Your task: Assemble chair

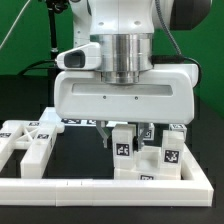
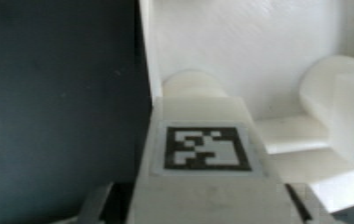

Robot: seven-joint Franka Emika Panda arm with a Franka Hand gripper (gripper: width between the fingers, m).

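The claw hangs straight down over the middle of the scene, its two dark fingers set apart with a white square post standing between them. In the exterior view there looks to be a sliver of space on either side of that post. In the wrist view the fingers sit right at its edges, and it is not possible to tell whether the pads are pressing on it or just flanking it. The claw is spread to roughly the post's width and no wider.

The post stands upright, with a black-and-white tag on the face turned to the wrist camera, and it belongs to the chair. The rest of the chair sits just beside it, toward the exterior view's right, as a cluster of matte white blocks carrying tags of their own. In the wrist view a rounded white part rises close by the post.

Above, the broad glossy robot arm fills the upper half of the exterior view. Over on that view's left lie more white tagged blocks, well apart from the claw. The long white rail runs across the front, nearest the camera. Everything rests on the dark counter.
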